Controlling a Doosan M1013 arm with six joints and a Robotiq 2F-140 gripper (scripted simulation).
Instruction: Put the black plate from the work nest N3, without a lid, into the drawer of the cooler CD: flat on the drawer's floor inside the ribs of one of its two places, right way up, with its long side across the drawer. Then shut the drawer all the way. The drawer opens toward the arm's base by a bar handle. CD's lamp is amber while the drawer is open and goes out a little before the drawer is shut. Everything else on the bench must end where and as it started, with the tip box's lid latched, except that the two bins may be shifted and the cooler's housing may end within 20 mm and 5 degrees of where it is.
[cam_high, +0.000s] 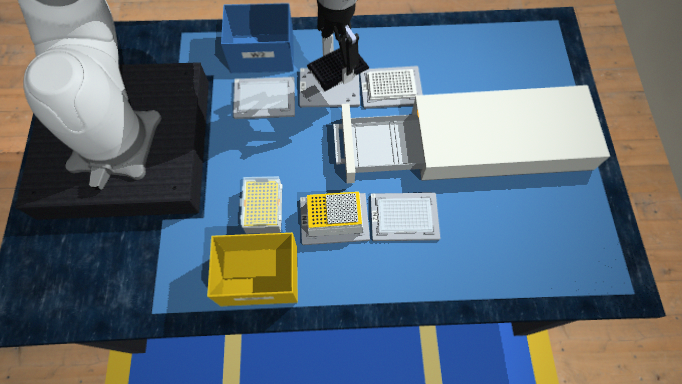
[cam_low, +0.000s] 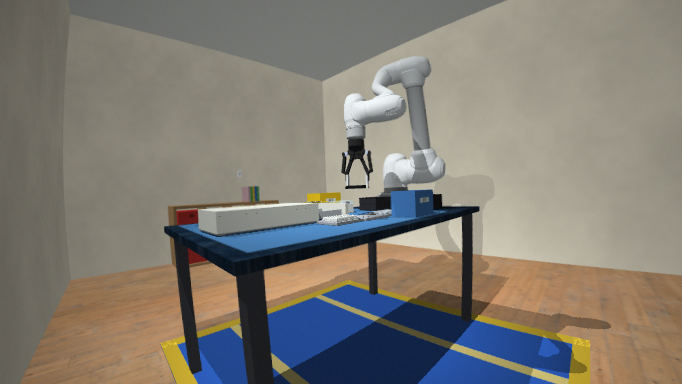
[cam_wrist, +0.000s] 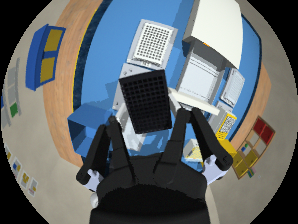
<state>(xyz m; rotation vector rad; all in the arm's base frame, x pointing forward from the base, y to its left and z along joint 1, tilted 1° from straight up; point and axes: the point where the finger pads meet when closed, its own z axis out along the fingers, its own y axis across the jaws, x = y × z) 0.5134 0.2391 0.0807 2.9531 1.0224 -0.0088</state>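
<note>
The hand (cam_low: 356, 186) was clamped on the black plate (cam_high: 334, 68), gripping it by its long sides and holding it level, well above the tabletop (cam_high: 500, 240). Seen from overhead, the plate hung over its grey nest (cam_high: 315, 97), turned askew to the nest's edges. At about five o'clock from the plate, the cooler (cam_high: 510, 130) had its drawer (cam_high: 378, 145) pulled open, the pale handle bar (cam_high: 348, 142) facing the arm's base (cam_high: 165, 90).
</note>
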